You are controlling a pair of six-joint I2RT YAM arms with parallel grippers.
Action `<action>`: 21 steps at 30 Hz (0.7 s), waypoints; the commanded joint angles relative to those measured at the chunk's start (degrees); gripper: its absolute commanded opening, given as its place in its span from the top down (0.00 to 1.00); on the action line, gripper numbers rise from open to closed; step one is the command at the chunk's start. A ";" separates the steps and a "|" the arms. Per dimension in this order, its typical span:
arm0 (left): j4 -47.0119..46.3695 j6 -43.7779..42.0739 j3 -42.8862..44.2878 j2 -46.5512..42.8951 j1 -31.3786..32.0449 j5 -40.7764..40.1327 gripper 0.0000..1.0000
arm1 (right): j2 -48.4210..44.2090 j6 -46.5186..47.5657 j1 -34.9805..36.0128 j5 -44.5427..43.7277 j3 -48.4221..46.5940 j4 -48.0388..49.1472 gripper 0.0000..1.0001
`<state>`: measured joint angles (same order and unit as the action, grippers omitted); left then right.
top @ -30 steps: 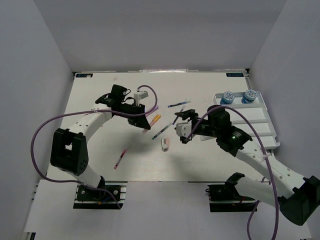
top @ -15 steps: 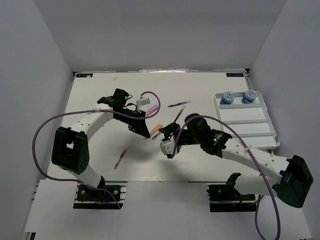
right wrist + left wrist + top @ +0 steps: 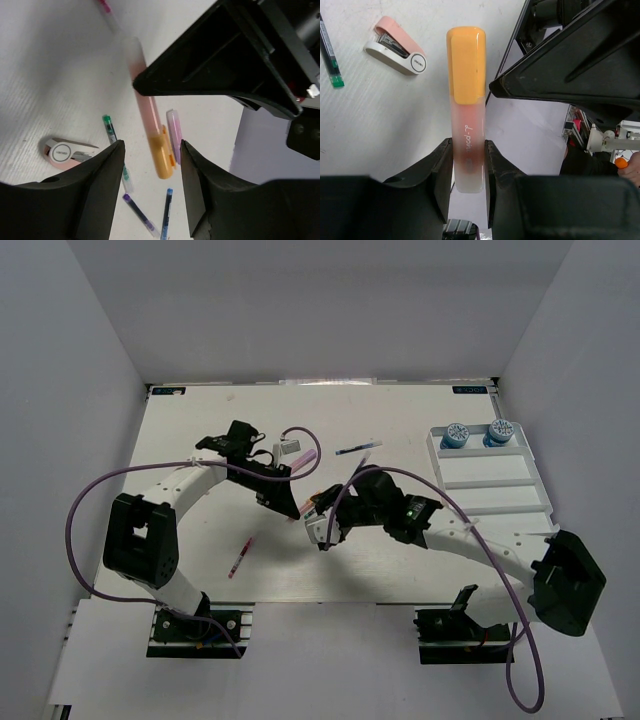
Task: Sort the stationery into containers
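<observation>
Midway, the left hand (image 3: 469, 152) pinches an orange-capped highlighter (image 3: 466, 65) aloft, well apart from the white tray (image 3: 530, 508), as the right hand (image 3: 150, 150), spread around it, seems set for a handover needing its squeeze first.

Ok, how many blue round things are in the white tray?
2 blue round things, both in the far compartment of the white tray: one left, one right. None seems hidden.

Four pens — red pen (image 3: 240, 558), blue pen (image 3: 358, 449), green pen (image 3: 331, 60), purple pen (image 3: 139, 214). Two highlighters — orange highlighter (image 3: 465, 100), pink-purple highlighter (image 3: 174, 135). One stapler (image 3: 395, 46). One white tray (image 3: 500, 480) at the right, holding two blue-capped rounds (image 3: 457, 434).
</observation>
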<state>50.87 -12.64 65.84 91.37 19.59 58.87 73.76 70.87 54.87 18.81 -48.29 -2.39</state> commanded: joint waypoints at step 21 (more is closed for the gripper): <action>-0.86 -0.72 -0.89 -1.11 0.80 2.83 1.00 | 7.54 5.15 0.94 0.18 -5.58 3.09 0.54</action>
<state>50.74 -12.64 65.06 91.37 20.10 59.20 80.66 74.26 55.31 18.13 -51.11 -1.13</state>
